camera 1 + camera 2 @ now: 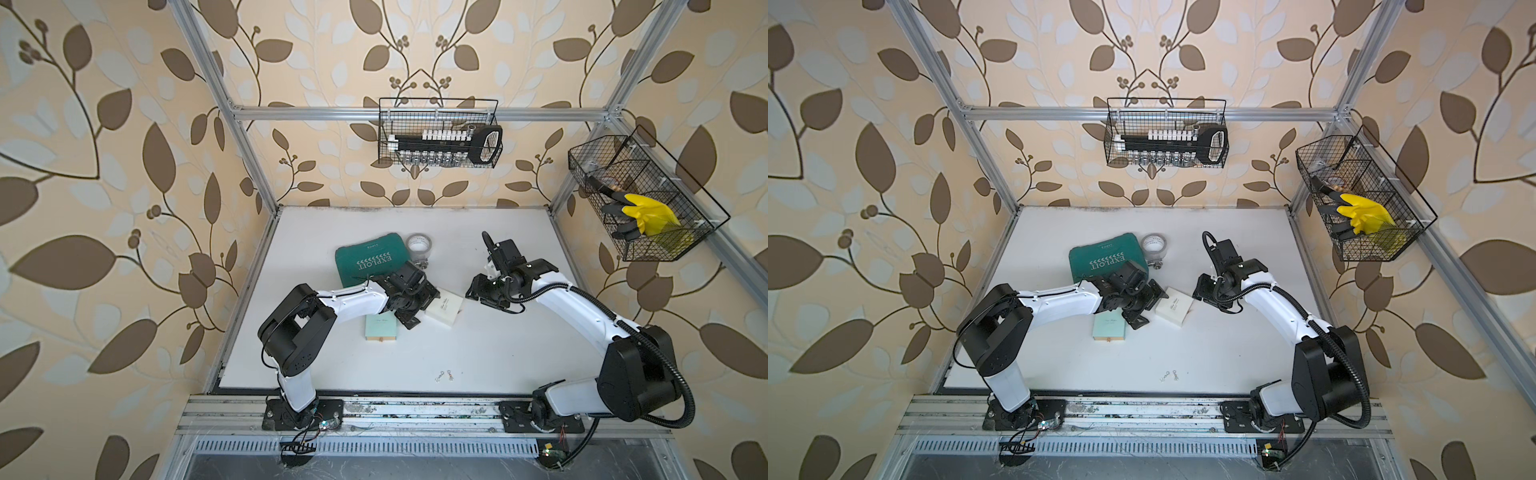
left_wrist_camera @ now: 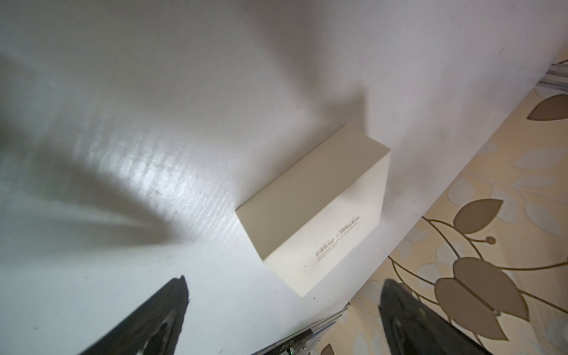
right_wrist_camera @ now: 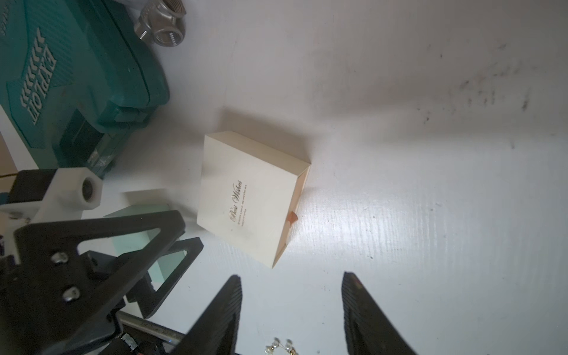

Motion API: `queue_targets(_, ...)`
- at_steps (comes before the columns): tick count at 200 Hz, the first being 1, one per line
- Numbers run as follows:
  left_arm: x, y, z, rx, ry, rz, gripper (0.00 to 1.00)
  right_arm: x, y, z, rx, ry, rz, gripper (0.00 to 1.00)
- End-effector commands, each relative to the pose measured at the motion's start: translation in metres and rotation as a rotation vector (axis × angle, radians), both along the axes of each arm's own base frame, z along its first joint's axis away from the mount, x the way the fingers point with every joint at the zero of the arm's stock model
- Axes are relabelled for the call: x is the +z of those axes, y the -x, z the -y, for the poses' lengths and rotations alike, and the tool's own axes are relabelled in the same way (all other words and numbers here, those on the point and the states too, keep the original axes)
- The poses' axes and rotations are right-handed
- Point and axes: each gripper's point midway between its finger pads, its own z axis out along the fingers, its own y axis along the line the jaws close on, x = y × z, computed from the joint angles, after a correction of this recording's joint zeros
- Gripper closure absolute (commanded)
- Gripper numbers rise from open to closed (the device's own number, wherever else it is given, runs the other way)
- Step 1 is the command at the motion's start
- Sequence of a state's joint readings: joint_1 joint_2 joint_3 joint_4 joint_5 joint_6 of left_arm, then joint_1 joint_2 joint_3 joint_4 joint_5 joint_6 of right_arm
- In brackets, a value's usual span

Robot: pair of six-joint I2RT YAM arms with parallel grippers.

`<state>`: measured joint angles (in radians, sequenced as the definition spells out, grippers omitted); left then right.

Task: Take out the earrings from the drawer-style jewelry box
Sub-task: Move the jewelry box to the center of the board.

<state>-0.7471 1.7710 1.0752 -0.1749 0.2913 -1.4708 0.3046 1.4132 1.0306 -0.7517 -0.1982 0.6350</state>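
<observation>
The left gripper (image 2: 284,281) hangs just left of the cream jewelry box (image 1: 444,309) with its jaws wide apart and empty, the right gripper (image 3: 291,275) hovers to the box's right, jaws parted on nothing, and the earrings (image 1: 444,376) lie loose on the white table (image 1: 498,353) near its front edge.

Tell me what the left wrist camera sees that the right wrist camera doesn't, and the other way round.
Only the left wrist view: the wall's brown leaf pattern beyond the table edge.

Only the right wrist view: the green case, the metal fitting, the mint box, the earrings lying loose on the table, the orange pull tab on the cream box, and the right claw, open and empty.

Both: the cream box on the white table, and the left claw, wide open.
</observation>
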Motion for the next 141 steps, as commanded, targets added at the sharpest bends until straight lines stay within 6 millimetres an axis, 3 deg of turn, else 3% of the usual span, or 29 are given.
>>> queue_targets(1, 0.009, -0.004, 0.016, -0.002, 0.040, -0.017, 0.02, -0.008, 0.018, 0.005, 0.024, 0.013, -0.034, 0.49)
queue_targets(71, -0.003, -0.026, 0.042, -0.061, 0.041, -0.002, 0.13, -0.022, 0.041, -0.001, 0.065, 0.013, -0.077, 0.54)
queue_targets(141, 0.003, -0.054, 0.066, -0.172, -0.003, 0.077, 0.28, -0.037, 0.052, 0.008, 0.060, 0.084, -0.082, 0.61)
